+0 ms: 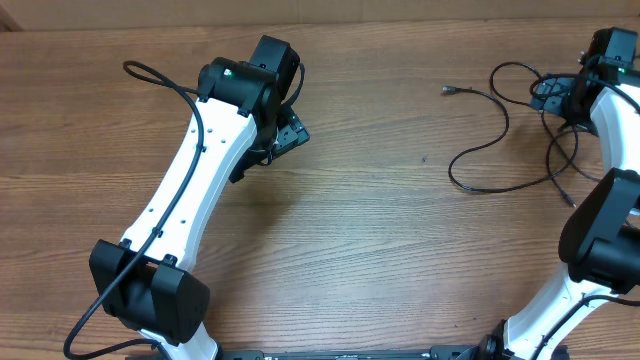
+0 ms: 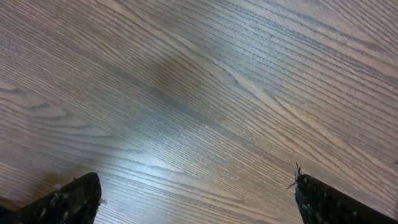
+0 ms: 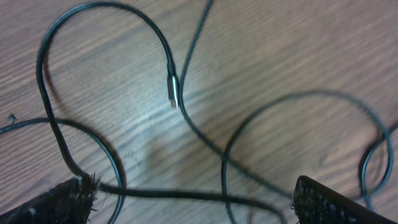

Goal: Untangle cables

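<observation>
Wood-grain bench (image 1: 380, 220), cables (image 1: 500, 150) looped and crossed on the robot's right beneath right pincer (image 3: 193, 190), jaws wide, gripping nothing; left pincer (image 2: 196, 186) wide, empty, over bare wood; best pinch one strand near silvery plug (image 3: 173, 93) and draw it clear of crossings.

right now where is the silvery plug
In the right wrist view, the silvery plug lies left of centre among the cables, ahead of the right gripper.
</observation>
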